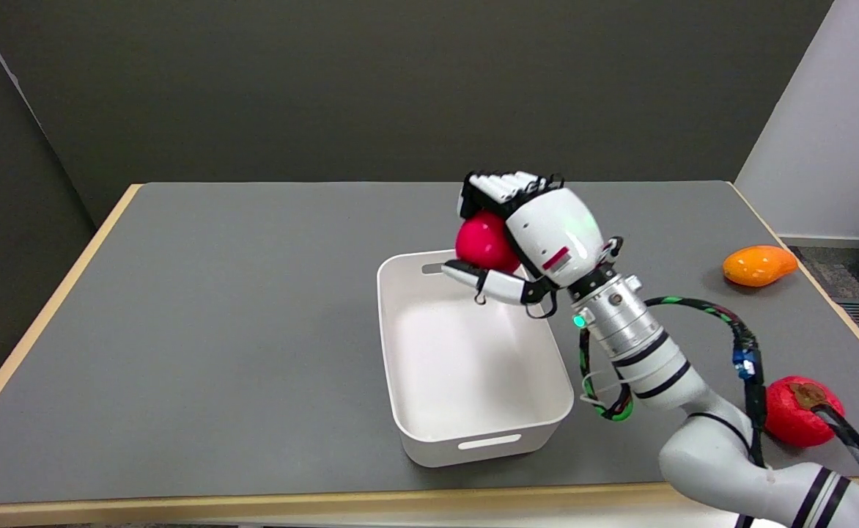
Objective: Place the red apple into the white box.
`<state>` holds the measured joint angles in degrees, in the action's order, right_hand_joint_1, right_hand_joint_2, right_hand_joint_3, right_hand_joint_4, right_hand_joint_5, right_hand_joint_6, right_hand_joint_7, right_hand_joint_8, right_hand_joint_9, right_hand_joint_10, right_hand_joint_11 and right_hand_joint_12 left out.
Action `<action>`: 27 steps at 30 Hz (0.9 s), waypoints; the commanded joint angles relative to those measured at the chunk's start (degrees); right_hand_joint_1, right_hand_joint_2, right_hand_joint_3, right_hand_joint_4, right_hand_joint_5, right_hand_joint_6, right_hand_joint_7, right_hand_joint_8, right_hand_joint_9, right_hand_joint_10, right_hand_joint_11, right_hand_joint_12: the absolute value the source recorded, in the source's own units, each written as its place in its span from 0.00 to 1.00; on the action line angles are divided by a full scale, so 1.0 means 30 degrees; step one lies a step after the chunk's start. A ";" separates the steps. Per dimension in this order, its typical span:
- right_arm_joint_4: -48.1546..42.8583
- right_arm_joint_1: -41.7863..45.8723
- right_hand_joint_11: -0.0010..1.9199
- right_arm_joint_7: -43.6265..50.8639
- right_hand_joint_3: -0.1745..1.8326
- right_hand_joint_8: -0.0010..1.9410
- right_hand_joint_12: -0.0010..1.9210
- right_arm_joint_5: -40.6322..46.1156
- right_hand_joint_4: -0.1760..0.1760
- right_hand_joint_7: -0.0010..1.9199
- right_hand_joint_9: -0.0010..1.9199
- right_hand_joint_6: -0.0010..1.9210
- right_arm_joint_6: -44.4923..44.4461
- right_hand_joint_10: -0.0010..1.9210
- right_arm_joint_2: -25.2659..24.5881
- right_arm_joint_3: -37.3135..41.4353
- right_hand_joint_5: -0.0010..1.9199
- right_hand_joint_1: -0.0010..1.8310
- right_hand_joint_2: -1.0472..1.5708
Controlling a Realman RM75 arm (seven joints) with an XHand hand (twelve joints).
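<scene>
The right arm reaches up from the lower right, its robot hand (532,238) raised over the far end of the white box (473,433), fingers (506,187) curled over and thumb under the red apple (482,242), clamping it above the box's opening. A small red label on the hand's back is unreadable. The grey, wood-edged desk (217,330) also carries an orange fruit (758,265) and a red fruit (799,422) at right; dark walls stand behind.

The right arm (701,433) reaches in from the lower right, rising at a slant to a silver wrist (616,319) wrapped by a black-and-green cable. The right hand (532,235) is raised, its back turned outward, fingers (503,187) curled over the top of the red apple (482,242) and thumb (484,282) beneath, gripping it.
</scene>
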<state>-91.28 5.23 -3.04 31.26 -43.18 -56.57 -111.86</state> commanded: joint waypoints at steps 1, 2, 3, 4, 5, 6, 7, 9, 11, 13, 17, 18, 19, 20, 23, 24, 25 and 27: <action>0.3118 -0.0482 0.33 0.1078 0.26 0.70 0.87 0.2268 0.12 0.45 0.41 0.80 0.1139 0.70 -0.1223 -0.1290 0.30 0.65 0.82; 0.3310 -0.0482 0.33 0.1078 0.26 0.70 0.87 0.2518 0.12 0.45 0.41 0.80 0.1060 0.70 -0.1210 -0.1250 0.29 0.65 0.82; 0.3448 -0.0482 0.33 0.1078 0.26 0.71 0.87 0.2798 0.12 0.45 0.41 0.80 0.0995 0.70 -0.1183 -0.1238 0.29 0.65 0.82; 0.3647 -0.0482 0.33 0.1078 0.23 0.70 0.86 0.3087 0.16 0.45 0.41 0.81 0.0852 0.69 -0.1112 -0.1253 0.29 0.64 0.83; 0.3804 -0.0482 0.32 0.1078 0.20 0.70 0.85 0.3169 0.20 0.44 0.40 0.81 0.0735 0.66 -0.1077 -0.1281 0.29 0.64 0.85; 0.3910 -0.0482 0.32 0.1078 0.21 0.69 0.85 0.3169 0.27 0.44 0.40 0.82 0.0671 0.66 -0.1061 -0.1307 0.30 0.64 0.84; 0.3968 -0.0482 0.32 0.1078 0.22 0.68 0.85 0.3169 0.33 0.44 0.39 0.82 0.0619 0.65 -0.1050 -0.1333 0.30 0.63 0.84; 0.3980 -0.0482 0.28 0.1078 0.27 0.53 0.84 0.3169 0.91 0.39 0.34 0.81 0.0541 0.62 -0.1050 -0.1385 0.33 0.49 0.83; 0.3938 -0.0455 0.23 0.1078 0.28 0.46 0.81 0.3169 1.00 0.36 0.30 0.81 0.0516 0.57 -0.1050 -0.1413 0.33 0.46 0.83; 0.3927 -0.0455 0.19 0.0847 0.26 0.33 0.73 0.3169 1.00 0.26 0.24 0.86 0.0403 0.47 -0.1050 -0.1454 0.29 0.43 0.85; 0.3567 -0.0431 0.09 0.0548 0.60 0.19 0.64 0.3169 0.95 0.15 0.14 0.35 0.0150 0.36 -0.1012 -0.1714 0.13 0.27 0.67; 0.3286 -0.0431 0.07 0.0373 0.60 0.16 0.60 0.3169 0.91 0.11 0.10 0.23 0.0042 0.33 -0.0981 -0.1760 0.08 0.21 0.66; 0.3106 -0.0431 0.05 0.0173 0.58 0.14 0.60 0.3169 0.90 0.09 0.08 0.21 -0.0020 0.31 -0.0955 -0.1771 0.07 0.20 0.66; 0.2854 -0.0415 0.03 -0.0183 0.57 0.13 0.59 0.3169 0.89 0.07 0.06 0.19 -0.0092 0.29 -0.0913 -0.1771 0.06 0.20 0.66; 0.1903 -0.0389 0.00 -0.0947 0.58 0.09 0.52 0.3033 0.89 0.02 0.01 0.18 -0.0426 0.22 -0.0650 -0.1814 0.03 0.15 0.65; 0.1508 -0.0367 0.00 -0.1040 0.58 0.07 0.51 0.2969 0.89 0.02 0.01 0.18 -0.0663 0.20 -0.0531 -0.1852 0.03 0.14 0.64; 0.1181 -0.0354 0.00 -0.1053 0.58 0.06 0.50 0.2944 0.88 0.01 0.01 0.18 -0.0889 0.19 -0.0418 -0.1877 0.03 0.14 0.64; 0.0461 -0.0327 0.00 -0.0981 0.57 0.06 0.48 0.2792 0.87 0.00 0.00 0.18 -0.1427 0.16 -0.0039 -0.1877 0.03 0.14 0.64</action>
<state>-82.55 4.05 -1.95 39.44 -42.36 -59.25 -116.15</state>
